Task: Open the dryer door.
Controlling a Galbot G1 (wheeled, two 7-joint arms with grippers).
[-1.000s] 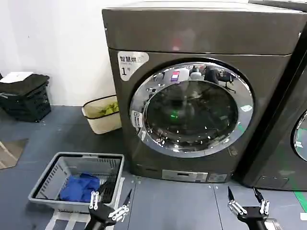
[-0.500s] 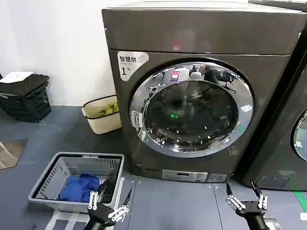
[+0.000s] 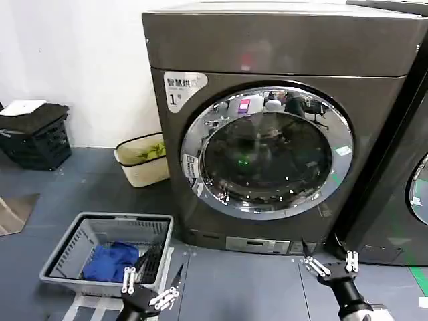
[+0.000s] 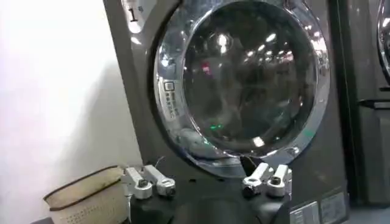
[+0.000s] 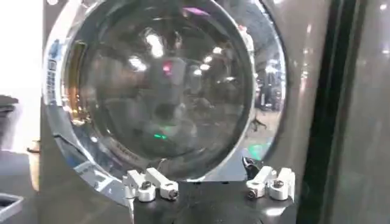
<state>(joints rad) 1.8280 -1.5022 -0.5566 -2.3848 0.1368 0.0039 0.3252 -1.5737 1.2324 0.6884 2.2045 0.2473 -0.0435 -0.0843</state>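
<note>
Grey floor lies under my right gripper (image 3: pixel 326 257), fingers spread wide, low before the dryer (image 3: pixel 281 60). My left gripper (image 3: pixel 152 282), also wide, hangs beside a basket (image 3: pixel 63 257). Ahead, the dryer door (image 3: pixel 267 152) sits shut.

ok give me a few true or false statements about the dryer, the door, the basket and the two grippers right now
1. The dryer door is shut against the dryer. True.
2. The right gripper grips the door's rim. False: it is open, low before the machine, touching nothing.
3. The grey basket holds something blue. True.
4. The left gripper is shut on the basket. False: it is open, beside the basket.
5. The sticker reads "2". False: it reads "1".
</note>
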